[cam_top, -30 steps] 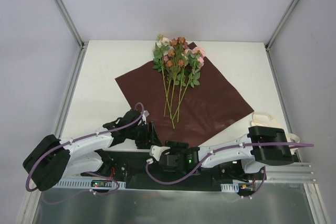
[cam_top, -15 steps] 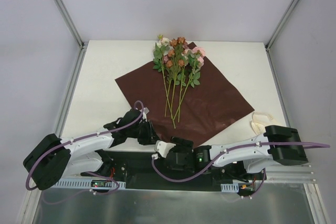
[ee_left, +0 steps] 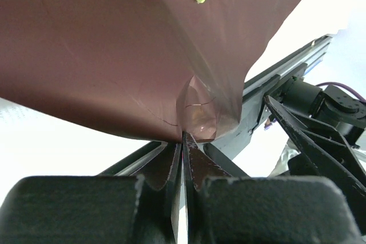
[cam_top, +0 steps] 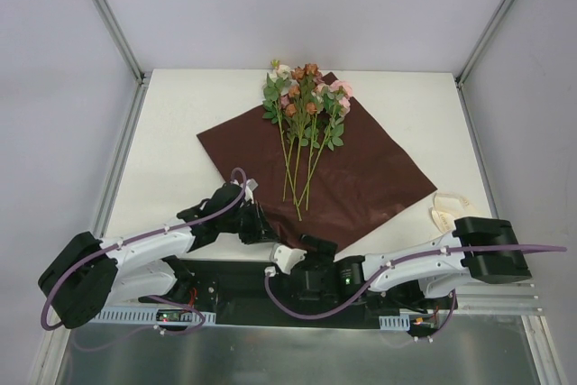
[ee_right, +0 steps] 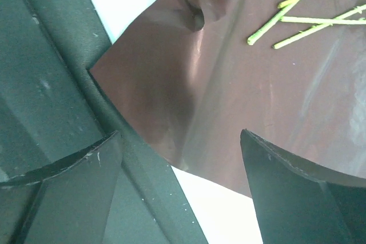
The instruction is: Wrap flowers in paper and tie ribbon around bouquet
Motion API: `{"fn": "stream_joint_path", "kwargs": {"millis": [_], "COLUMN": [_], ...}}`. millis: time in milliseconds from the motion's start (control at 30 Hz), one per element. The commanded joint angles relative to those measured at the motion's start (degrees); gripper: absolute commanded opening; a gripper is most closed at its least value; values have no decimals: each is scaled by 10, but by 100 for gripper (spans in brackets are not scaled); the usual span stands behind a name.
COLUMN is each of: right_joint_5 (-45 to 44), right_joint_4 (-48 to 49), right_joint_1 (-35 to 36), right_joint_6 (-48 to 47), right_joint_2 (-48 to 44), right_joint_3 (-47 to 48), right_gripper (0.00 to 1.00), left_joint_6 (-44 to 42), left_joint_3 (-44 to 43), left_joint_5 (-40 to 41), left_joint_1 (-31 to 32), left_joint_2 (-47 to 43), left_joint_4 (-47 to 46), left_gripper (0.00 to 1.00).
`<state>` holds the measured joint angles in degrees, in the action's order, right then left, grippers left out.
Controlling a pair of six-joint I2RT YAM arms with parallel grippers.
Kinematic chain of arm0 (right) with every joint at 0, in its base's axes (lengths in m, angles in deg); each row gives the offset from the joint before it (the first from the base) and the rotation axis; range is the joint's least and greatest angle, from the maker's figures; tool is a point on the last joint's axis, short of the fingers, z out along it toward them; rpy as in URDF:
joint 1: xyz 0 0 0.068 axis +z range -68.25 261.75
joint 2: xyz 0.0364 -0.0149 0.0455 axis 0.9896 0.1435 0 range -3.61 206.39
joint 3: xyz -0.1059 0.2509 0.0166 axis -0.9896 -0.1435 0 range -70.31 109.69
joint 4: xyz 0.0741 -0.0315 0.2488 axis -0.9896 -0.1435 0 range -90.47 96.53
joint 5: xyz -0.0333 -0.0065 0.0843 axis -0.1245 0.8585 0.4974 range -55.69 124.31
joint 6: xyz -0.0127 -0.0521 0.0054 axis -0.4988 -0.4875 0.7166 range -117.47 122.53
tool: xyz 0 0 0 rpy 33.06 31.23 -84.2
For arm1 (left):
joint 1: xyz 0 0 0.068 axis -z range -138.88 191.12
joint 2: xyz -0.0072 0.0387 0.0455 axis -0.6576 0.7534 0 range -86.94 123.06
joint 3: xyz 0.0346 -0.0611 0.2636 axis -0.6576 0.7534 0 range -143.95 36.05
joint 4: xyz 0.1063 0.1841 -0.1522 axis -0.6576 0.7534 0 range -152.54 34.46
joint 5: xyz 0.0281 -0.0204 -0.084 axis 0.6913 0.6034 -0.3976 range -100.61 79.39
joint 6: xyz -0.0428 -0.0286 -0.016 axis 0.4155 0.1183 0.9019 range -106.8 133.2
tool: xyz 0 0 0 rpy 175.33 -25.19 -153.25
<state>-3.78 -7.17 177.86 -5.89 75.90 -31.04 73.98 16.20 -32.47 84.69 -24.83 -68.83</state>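
The dark red paper (cam_top: 361, 178) lies flat as a diamond on the white table. On its far corner lie the flowers (cam_top: 302, 96), stems pointing toward me. My left gripper (cam_top: 263, 228) is shut on the paper's near-left edge; in the left wrist view the closed tips (ee_left: 184, 136) pinch a puckered fold of the paper (ee_left: 114, 55). My right gripper (cam_top: 305, 248) stands open just over the paper's near corner, with the paper (ee_right: 240, 72) and bare table between its fingers (ee_right: 180, 135). The cream ribbon (cam_top: 448, 209) lies bunched off the paper to the right.
The black base rail (cam_top: 234, 286) runs along the table's near edge, right under both grippers. A metal frame post (cam_top: 108, 15) stands at the back left and another (cam_top: 500, 15) at the back right. The right arm's dark links (ee_left: 320, 135) sit close beside the left gripper.
My left gripper has closed on the paper's edge, which now puckers up a little. My right gripper has opened wider near the paper's corner.
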Motion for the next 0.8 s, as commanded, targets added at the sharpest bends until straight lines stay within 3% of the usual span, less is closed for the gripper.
{"fn": "stream_joint_path", "kwargs": {"millis": [0, 467, 600, 767], "right_joint_5": [-80, -210, -211, -196], "right_joint_4": [23, 97, 111, 120], "right_joint_1": [4, 14, 14, 1], "right_joint_6": [24, -10, -21, -52], "right_joint_2": [5, -33, -65, -89], "right_joint_3": [2, -31, -46, -50], "right_gripper": [86, 79, 72, 53], "left_joint_6": [9, 8, 6, 6], "left_joint_3": [-31, -47, -45, -42], "left_joint_5": [6, -2, -4, -5], "left_joint_1": [6, -14, -19, -24], "left_joint_2": [-15, -31, -31, -32], "left_joint_4": [-12, 18, 21, 22], "left_gripper": [0, 0, 0, 0]}}
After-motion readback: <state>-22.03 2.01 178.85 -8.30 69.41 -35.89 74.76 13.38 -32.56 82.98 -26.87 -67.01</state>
